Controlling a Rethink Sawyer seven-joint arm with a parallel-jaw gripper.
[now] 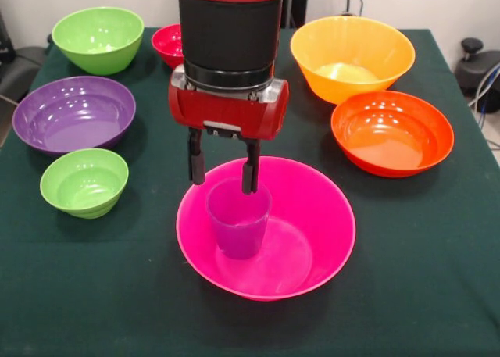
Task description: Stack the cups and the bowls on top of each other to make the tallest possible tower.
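A large pink bowl (320,232) sits on the dark green table at the front centre. A purple ribbed cup (238,220) stands upright inside it, left of the bowl's middle. My gripper (223,176) hangs straight down over the cup with its fingers apart. The left finger (195,158) is just outside the cup's left rim. The right finger (250,169) overlaps the rim's back edge. The fingers do not look closed on the cup. The yellow and orange cups are out of view.
A purple bowl (74,113) and a small green bowl (84,181) sit at the left. A larger green bowl (98,37) and a small red bowl (168,44) are at the back left. A yellow-orange bowl (351,56) and an orange-red bowl (391,130) are at the right.
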